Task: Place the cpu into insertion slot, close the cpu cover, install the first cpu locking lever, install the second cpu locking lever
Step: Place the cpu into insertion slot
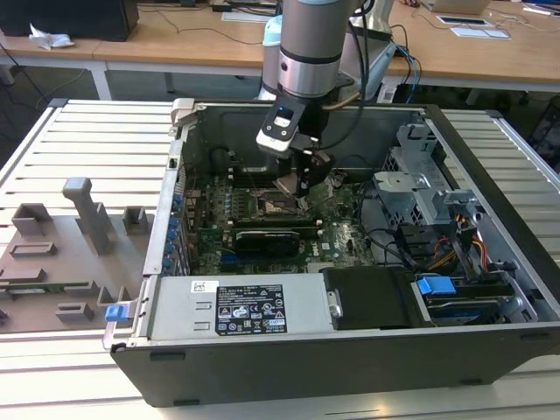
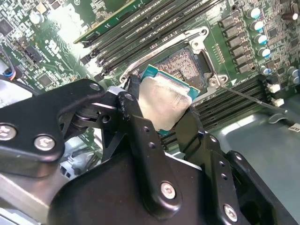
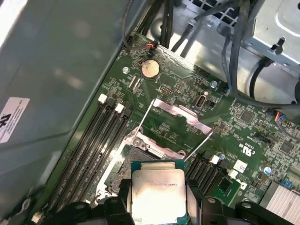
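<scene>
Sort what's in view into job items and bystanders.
Job items:
cpu, clamped in the gripper near the empty insertion slot
cpu cover, swung open
locking lever, not latched

Bystanders:
memory slots
coin battery
drive cage
grey fixtures beside the case
</scene>
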Robot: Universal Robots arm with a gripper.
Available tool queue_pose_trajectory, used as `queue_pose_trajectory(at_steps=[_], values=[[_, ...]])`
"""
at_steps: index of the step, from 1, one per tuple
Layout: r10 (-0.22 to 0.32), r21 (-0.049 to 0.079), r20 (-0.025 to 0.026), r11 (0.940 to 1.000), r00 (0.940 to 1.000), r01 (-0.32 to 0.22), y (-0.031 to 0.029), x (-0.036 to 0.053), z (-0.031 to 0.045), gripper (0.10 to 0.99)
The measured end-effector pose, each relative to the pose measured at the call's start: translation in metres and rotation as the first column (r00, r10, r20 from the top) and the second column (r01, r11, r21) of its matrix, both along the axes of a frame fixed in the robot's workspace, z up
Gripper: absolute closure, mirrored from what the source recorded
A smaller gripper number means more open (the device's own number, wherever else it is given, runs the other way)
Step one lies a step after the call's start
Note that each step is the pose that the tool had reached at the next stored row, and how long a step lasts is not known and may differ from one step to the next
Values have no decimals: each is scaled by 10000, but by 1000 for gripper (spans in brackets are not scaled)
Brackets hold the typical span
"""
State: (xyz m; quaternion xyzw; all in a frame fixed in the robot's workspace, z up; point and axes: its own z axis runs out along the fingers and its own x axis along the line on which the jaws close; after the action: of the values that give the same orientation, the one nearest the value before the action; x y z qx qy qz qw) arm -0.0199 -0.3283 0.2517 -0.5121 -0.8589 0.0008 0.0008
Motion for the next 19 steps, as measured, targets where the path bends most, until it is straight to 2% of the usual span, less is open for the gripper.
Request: queue_pose_trajectory(at_steps=[3, 9, 14, 19], values=[[-439, -7, 0, 9990, 9990, 439, 0, 0, -1, 541], [-962, -10, 0, 9954, 9954, 962, 0, 0, -3, 541], [-1708, -12, 0, 9853, 9853, 1708, 0, 0, -7, 541], [-2199, -15, 0, 9755, 9755, 2199, 0, 0, -9, 541]])
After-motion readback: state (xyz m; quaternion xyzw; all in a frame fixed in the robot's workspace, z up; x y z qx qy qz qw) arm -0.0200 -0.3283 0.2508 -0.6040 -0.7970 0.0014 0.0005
